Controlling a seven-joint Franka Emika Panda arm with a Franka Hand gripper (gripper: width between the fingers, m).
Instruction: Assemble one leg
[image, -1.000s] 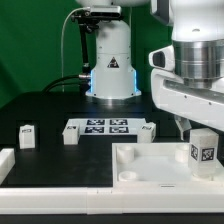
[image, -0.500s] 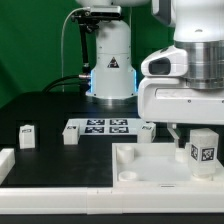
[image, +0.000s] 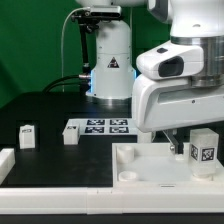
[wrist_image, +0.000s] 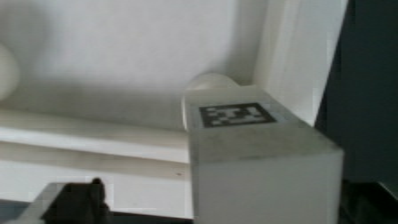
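One leg (image: 203, 150), a small white block with a black-and-white tag, stands upright on the large white tray-like part (image: 150, 168) at the exterior view's right. In the wrist view this leg (wrist_image: 258, 150) fills the middle, between my gripper's fingers (wrist_image: 71, 200). My gripper (wrist_image: 222, 196) is open, with a clear gap between the leg and one finger. In the exterior view the gripper (image: 186, 146) is mostly hidden by the arm. Two more legs (image: 27, 135) (image: 71, 133) lie on the black table at the left.
The marker board (image: 100, 126) lies mid-table behind the tray-like part. The robot base (image: 110, 70) stands at the back. Another white part (image: 5, 162) shows at the left edge. A round boss (image: 128, 173) sits in the tray-like part's near corner.
The gripper has turned, now partly covering a leg that lay next to the marker board. The leg on the tray-like part has not moved.
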